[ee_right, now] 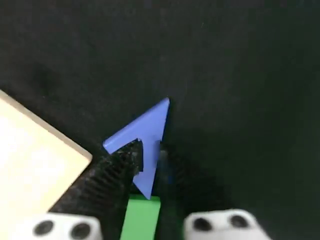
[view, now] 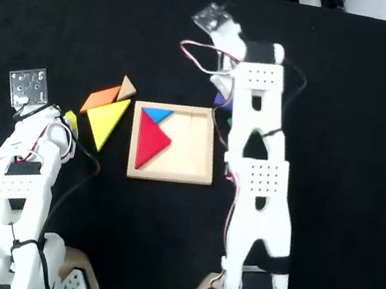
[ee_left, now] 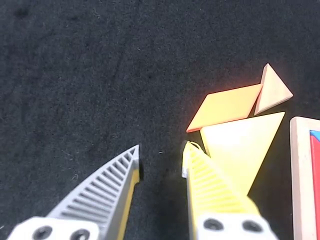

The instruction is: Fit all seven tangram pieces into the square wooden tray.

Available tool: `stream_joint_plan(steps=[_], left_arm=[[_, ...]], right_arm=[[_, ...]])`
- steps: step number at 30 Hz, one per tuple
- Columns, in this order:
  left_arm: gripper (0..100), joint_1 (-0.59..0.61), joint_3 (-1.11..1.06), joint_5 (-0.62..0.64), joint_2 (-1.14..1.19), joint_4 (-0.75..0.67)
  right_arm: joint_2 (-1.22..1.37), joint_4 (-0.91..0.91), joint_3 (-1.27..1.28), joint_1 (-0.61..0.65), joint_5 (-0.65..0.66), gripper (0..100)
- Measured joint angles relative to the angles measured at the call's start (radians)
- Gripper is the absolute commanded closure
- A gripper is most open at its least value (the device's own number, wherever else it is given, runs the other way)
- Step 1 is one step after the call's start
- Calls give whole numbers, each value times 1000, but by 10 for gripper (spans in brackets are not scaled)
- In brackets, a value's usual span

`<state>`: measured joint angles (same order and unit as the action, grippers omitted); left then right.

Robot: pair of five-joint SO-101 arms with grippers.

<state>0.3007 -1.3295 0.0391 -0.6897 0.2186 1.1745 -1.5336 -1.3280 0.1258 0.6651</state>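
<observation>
Two of the seven pieces lay in the square wooden tray (view: 197, 162): a large red triangle (view: 150, 141) and, touching it, a small light-blue triangle (view: 156, 115), both against one side wall, with the rest of the floor bare. Five were left, by my count. An orange parallelogram (ee_left: 225, 105), a small tan wooden triangle (ee_left: 272, 90) and a large yellow triangle (ee_left: 240, 145) clustered on the black worktop (view: 342, 140) just beside the tray, near the left claw (ee_left: 161, 155), which hung spread and held nothing. Across the tray, the right claw (ee_right: 149, 152) sat at one corner of a violet-blue triangle (ee_right: 145, 125); whether it pinched, I could not tell. A green piece (ee_right: 142, 215) was cut off, its shape unclear, and the arm overhead hid most of both.
</observation>
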Motion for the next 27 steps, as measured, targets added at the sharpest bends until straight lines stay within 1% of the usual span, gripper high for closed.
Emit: stream_joint_plan(steps=[9,14,17,19,27], left_arm=[[848,0,0,0,0,0],[848,0,0,0,0,0],[848,0,0,0,0,0],[848,0,0,0,0,0],[848,0,0,0,0,0]], right_arm=[[37,-8,-6,-2,-34,734],[38,-109,-89,26,-34,736],[38,-181,-181,48,-34,736],[37,-193,-226,57,-38,736],[121,-195,-189,97,-60,736]])
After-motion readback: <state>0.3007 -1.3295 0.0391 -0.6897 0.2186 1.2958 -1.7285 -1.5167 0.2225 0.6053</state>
